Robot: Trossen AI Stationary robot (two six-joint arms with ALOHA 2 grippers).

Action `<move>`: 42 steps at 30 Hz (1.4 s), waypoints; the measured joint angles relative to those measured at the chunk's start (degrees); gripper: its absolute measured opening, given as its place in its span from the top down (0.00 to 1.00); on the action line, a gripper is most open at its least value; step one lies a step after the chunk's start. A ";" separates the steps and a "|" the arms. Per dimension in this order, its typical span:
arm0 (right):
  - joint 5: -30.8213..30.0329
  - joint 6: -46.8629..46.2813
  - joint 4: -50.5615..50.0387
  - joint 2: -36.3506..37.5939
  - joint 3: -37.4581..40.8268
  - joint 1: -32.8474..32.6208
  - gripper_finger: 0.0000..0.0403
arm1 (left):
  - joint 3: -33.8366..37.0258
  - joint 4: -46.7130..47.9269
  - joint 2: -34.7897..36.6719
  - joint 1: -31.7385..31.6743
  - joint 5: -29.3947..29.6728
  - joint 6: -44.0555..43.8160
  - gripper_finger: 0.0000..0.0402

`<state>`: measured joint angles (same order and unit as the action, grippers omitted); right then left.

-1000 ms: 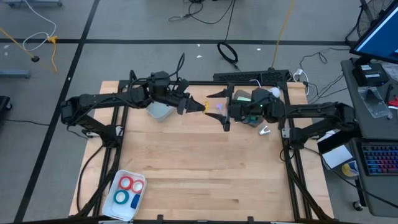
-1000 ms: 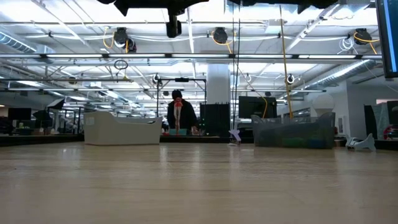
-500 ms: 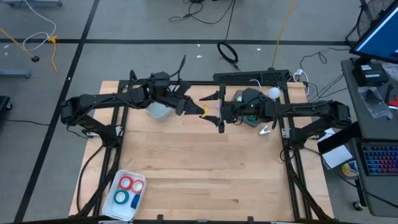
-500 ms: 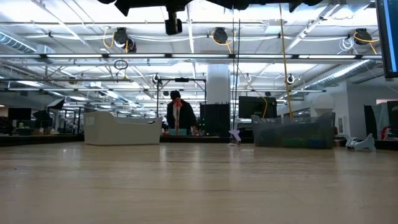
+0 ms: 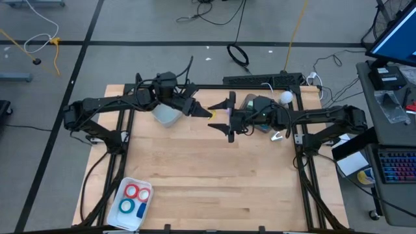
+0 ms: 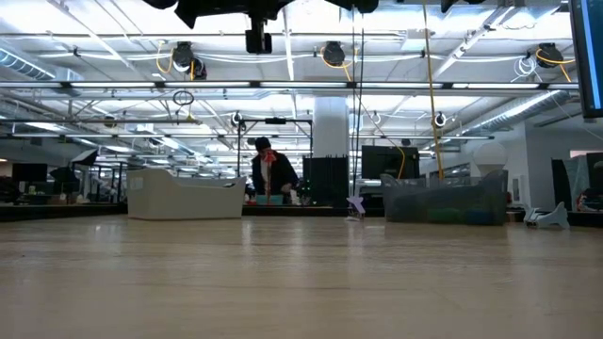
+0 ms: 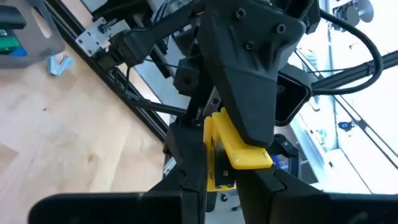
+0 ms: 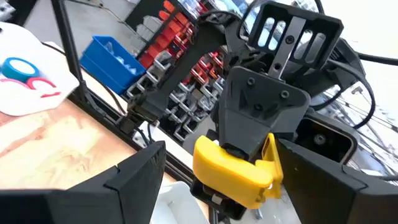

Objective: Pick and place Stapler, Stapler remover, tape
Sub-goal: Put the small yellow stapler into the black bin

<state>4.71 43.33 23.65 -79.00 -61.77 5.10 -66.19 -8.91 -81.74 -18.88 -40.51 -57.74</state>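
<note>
Wood fills your counter, with a warehouse-like room behind it and a person at a far bench in the low view. Take the white tray at the counter's near left corner as your landmark. Four tape rolls already lie in it, two red and two blue, so that part looks done.

Far from the tray, over the counter's back middle, your two arms meet in the air. Your left hand is pinched narrow on a small yellow piece, which I judge to be the staple remover. Your right hand faces it with its fingers spread wide on either side of the piece and grips nothing yet. This looks like a hand-over about to happen.

Also far from the tray, a clear tub sits under your left arm, and a grey bin with a small white item beside it lies under your right arm. I cannot pick out the stapler for certain. So the remover is mid-transfer, and the stapler seems still to do.
</note>
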 joint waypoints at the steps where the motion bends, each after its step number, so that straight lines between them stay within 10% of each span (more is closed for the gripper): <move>1: -0.11 0.00 -0.01 -0.02 0.01 0.00 0.28 | 0.00 0.01 0.00 -0.02 0.00 -0.33 0.84; 19: 2.02 -2.06 -0.19 0.00 0.01 -0.36 0.30 | 0.00 4.67 0.00 0.91 -3.44 -1.28 0.84; 42: 3.14 -4.31 -2.11 0.07 0.03 -0.83 0.59 | 0.00 4.96 0.07 2.51 -2.95 -1.01 0.84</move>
<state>7.86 39.03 21.54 -78.94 -61.73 4.27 -66.19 -3.95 -81.67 -16.37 -43.46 -58.75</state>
